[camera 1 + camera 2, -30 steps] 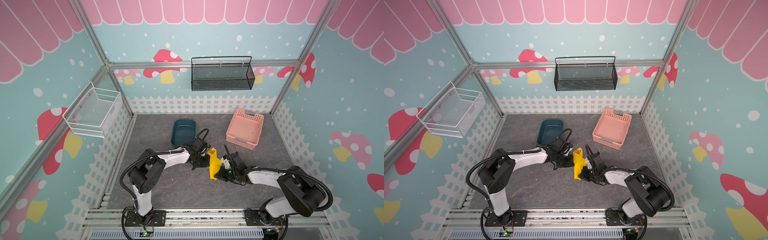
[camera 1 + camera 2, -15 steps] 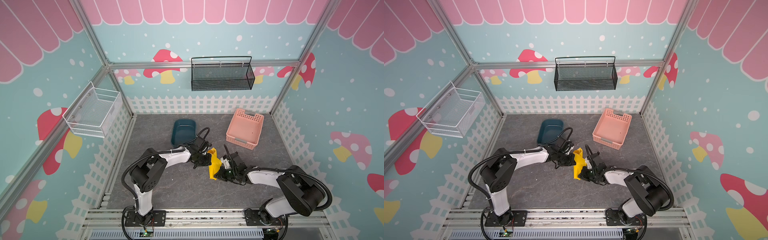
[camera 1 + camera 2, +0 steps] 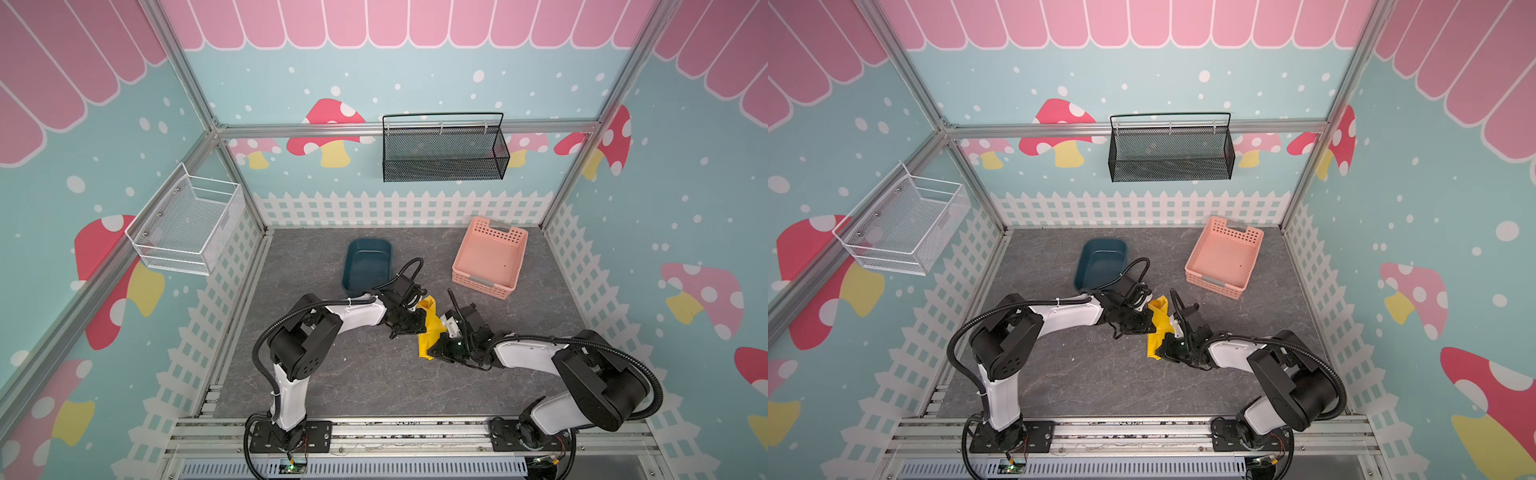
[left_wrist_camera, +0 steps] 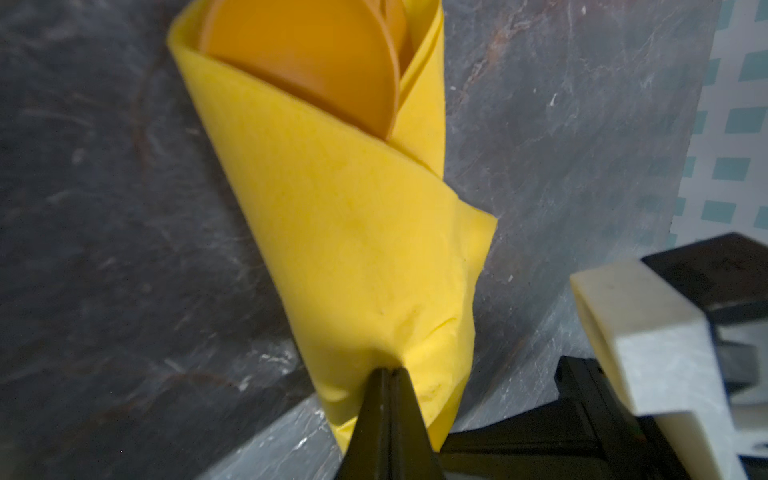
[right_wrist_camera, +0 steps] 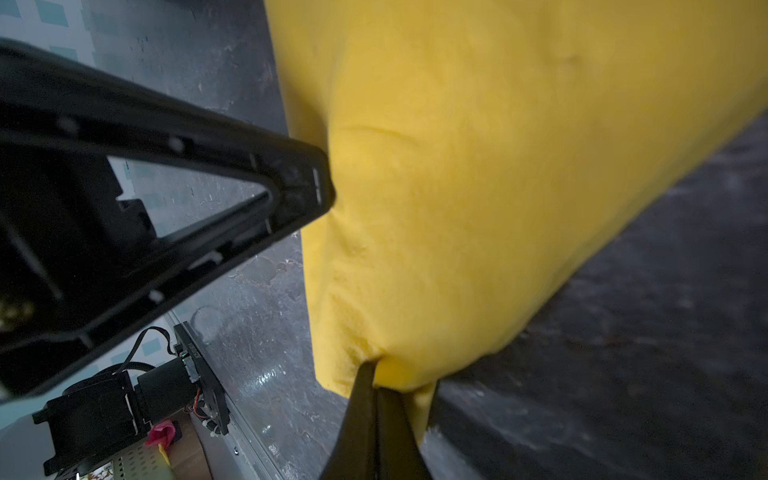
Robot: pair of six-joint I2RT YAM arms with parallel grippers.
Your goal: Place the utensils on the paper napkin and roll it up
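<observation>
left wrist: paper napkin [image 4: 353, 232] wraps orange utensils [image 4: 303, 62]

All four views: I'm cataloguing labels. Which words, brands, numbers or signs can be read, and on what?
No text can be read.
White print on a black bar, right wrist view: too small and blurred.
No writing seen on the napkin, tub or pink basket.
</observation>
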